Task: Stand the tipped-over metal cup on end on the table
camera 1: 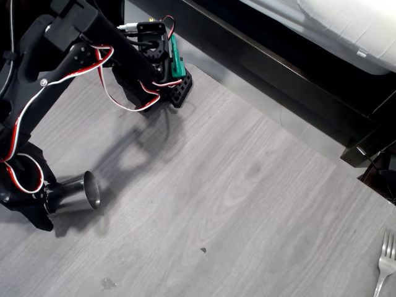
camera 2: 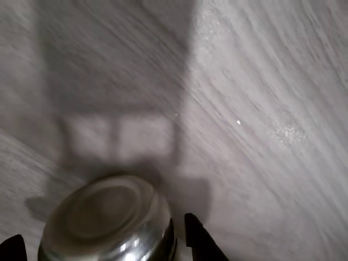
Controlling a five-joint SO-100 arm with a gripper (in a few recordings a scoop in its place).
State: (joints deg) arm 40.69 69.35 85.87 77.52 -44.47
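The metal cup (camera 1: 74, 195) lies on its side at the left of the table (camera 1: 247, 185) in the overhead view. Its dark mouth points right and its closed end sits inside my gripper (camera 1: 48, 207). From the wrist view I look onto the cup's (camera 2: 106, 217) rounded shiny base. It sits low in the picture between my two black fingertips (camera 2: 202, 242), and my gripper (camera 2: 106, 246) is open around it. The right finger is close to the cup's side, and the left tip just shows at the picture's corner. The wrist picture is blurred.
A silver fork (camera 1: 385, 263) lies at the table's lower right edge. The black arm base with a green part (camera 1: 176, 68) stands at the top left, with red and white wires (camera 1: 117, 86) hanging from the arm. A black furniture frame (camera 1: 278, 68) runs along the far side.
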